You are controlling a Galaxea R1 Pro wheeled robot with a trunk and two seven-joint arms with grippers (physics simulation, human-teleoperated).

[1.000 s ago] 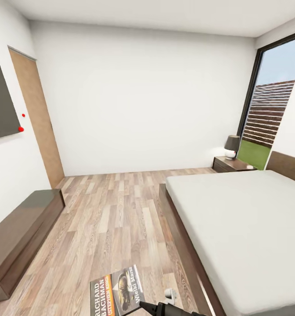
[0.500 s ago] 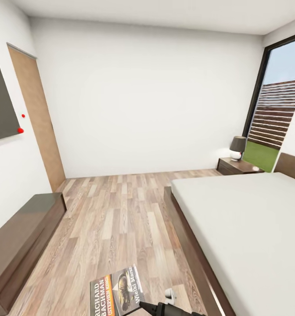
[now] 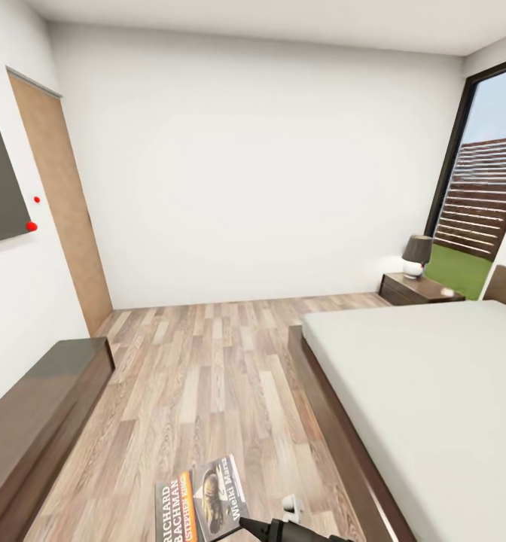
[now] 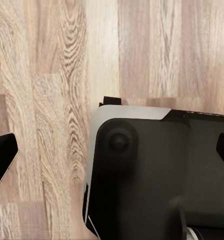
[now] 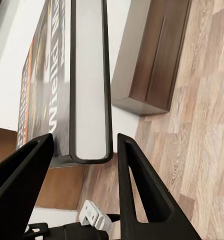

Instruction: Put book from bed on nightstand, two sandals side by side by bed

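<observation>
1. The thin dark-covered paperback book (image 3: pixel 202 503) with white and orange lettering is held up over the wood-plank floor (image 3: pixel 200 376) at the bottom edge of the head view, its cover facing up.
2. The black two-fingered right gripper (image 5: pixel 82 165) is clamped on the book's edge: in the right wrist view the book (image 5: pixel 87 85) stands edge-on between the two black fingers (image 5: pixel 137 185), its grey page block running away from the camera.
3. In the head view the right gripper (image 3: pixel 279 529) reaches in from the book's right side, meeting its lower right corner.
4. The large low bed (image 3: pixel 434 391) with a dark brown frame and plain light grey mattress lies to the right of the book, well apart from it.
5. A low dark brown nightstand (image 3: pixel 417 290) stands beyond the bed's far corner by the black-framed window (image 3: pixel 483 203), carrying a small lamp with a dark shade (image 3: pixel 416 256).
6. A long dark brown low cabinet (image 3: pixel 35 421) runs along the left wall, under a dark wall panel (image 3: pixel 1 181) beside a wooden door (image 3: pixel 61 203).
7. The left gripper (image 4: pixel 112 155) has black fingertips at opposite edges of the left wrist view, spread wide with nothing between them, above the robot's dark body.
</observation>
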